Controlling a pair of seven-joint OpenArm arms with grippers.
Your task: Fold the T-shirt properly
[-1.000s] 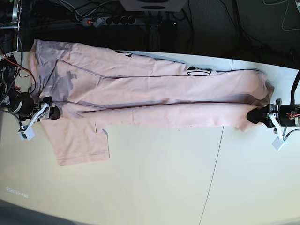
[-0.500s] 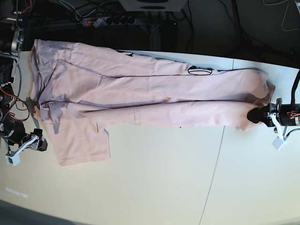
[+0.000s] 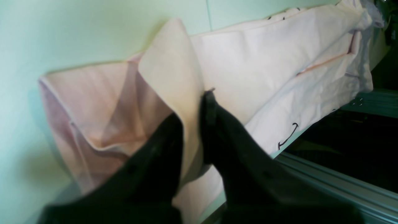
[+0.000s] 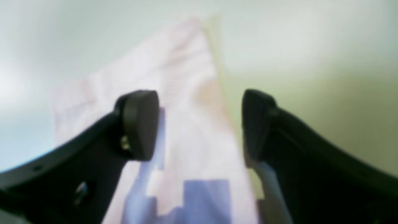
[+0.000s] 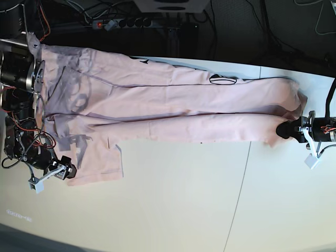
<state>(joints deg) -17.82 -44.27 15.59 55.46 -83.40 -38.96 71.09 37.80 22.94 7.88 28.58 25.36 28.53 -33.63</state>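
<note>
The pale pink T-shirt lies stretched across the table, folded lengthwise, with a bit of black print at its far edge. One sleeve sticks out toward the front. My left gripper is shut on the shirt's right end; in the left wrist view the gripper pinches a raised fold of the shirt. My right gripper is open at the sleeve's lower left corner. In the right wrist view the gripper hovers over blurred pink cloth, jaws wide apart and empty.
A power strip and cables lie behind the table's far edge. The right arm's body and wiring stand at the shirt's left end. A seam crosses the pale table top. A metal rail runs along the table edge.
My right gripper has left the shirt's left end, swung off toward the front left, and now sits at the sleeve's lower corner. The left gripper and the shirt have stayed still.
</note>
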